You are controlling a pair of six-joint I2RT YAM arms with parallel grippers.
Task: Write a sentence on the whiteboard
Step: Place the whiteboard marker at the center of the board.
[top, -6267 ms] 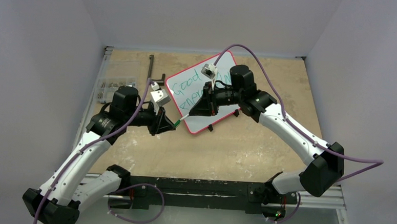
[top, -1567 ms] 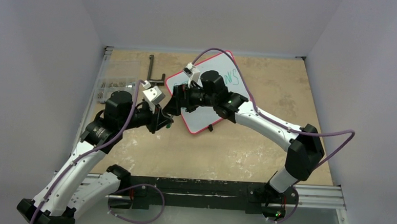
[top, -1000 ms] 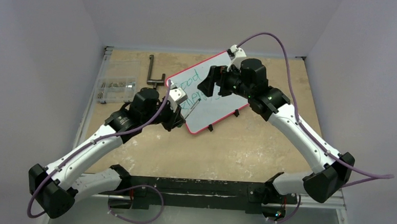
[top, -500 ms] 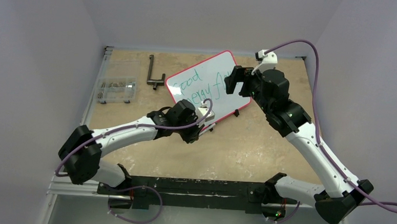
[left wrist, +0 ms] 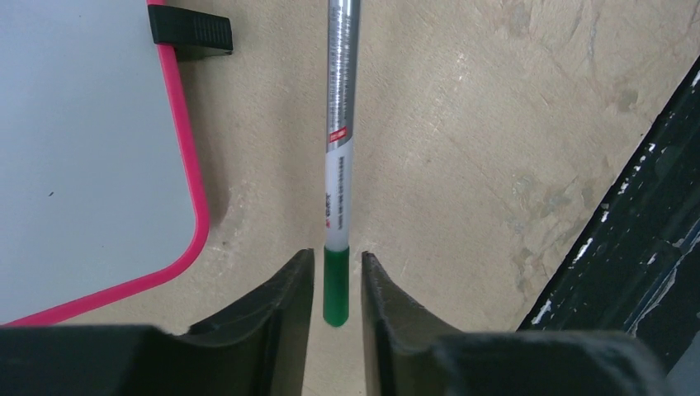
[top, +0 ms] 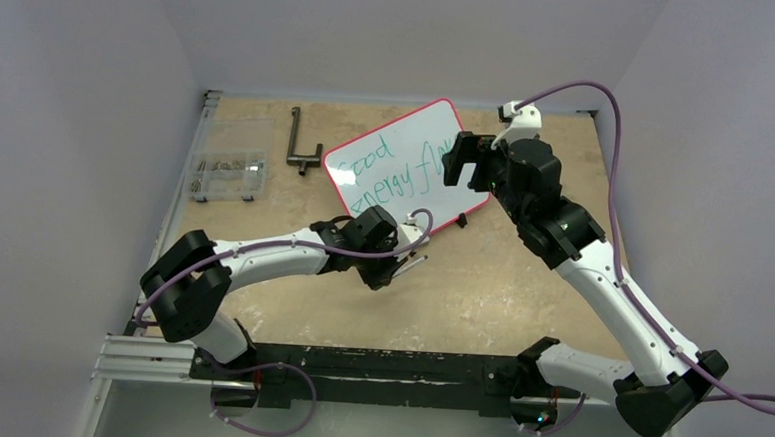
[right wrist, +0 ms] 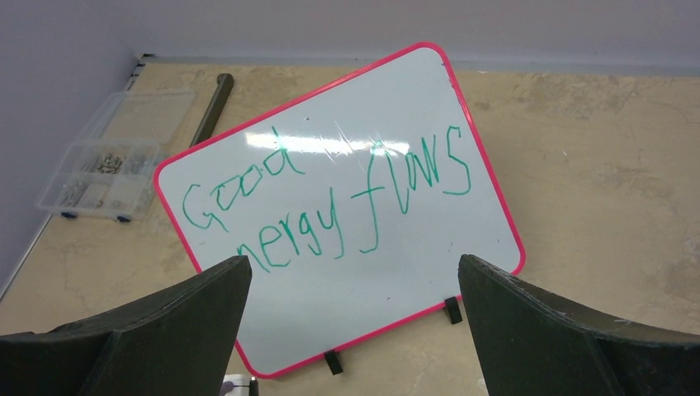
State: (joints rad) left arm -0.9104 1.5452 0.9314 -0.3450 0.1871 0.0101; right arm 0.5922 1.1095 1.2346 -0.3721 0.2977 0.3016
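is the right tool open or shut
Open: the right tool shows its fingers wide apart, nothing gripped between them.

Left wrist view: the marker [left wrist: 338, 165] runs off the top edge and I cannot see its far end. The whiteboard [left wrist: 82, 148] is cropped at left and top, its written part out of frame.

Top view: I cannot make out the jaws of the left gripper [left wrist: 337, 257] under its wrist. The right gripper [top: 462, 160] covers the last letters of the sentence [top: 391, 174]. The contents of the clear box [top: 228, 175] are too small to identify.

Right wrist view: a white object [right wrist: 237, 385] is cropped by the bottom edge and I cannot identify it.
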